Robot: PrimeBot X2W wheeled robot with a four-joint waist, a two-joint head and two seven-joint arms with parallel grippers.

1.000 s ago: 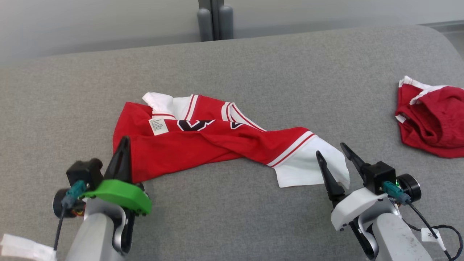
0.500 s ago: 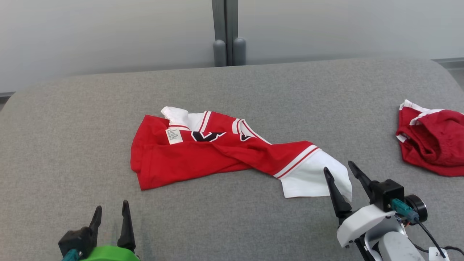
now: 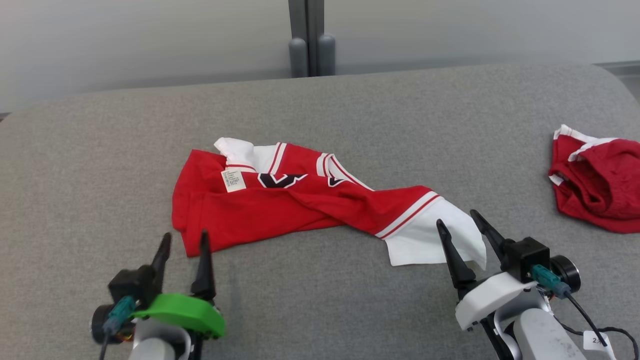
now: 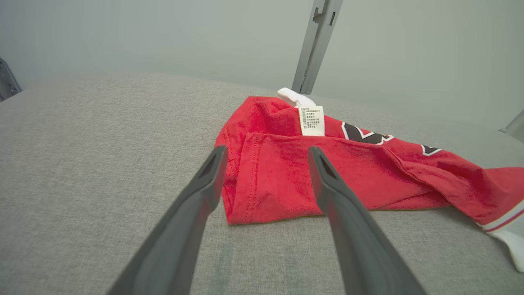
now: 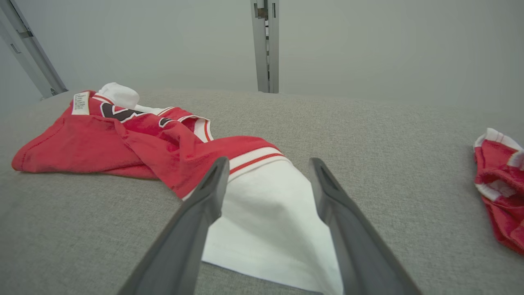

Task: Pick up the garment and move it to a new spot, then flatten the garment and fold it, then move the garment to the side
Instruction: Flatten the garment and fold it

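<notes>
Grey fabric worktop (image 3: 100,150), as I see it through the head camera.
- Item one: garment (image 3: 300,205), red with white trim and a white panel. It lies crumpled and twisted at the middle of the worktop, with a white label (image 3: 233,180) showing near its left end.
- Item two: left gripper (image 3: 185,234), fingers spread wide, holding nothing, just short of the garment's near left red corner.
- Item three: right gripper (image 3: 457,218), spread wide, empty, at the garment's white end. I cannot tell whether it touches.
- Item four: second red cloth (image 3: 597,187), bunched, well apart at the right edge.
</notes>
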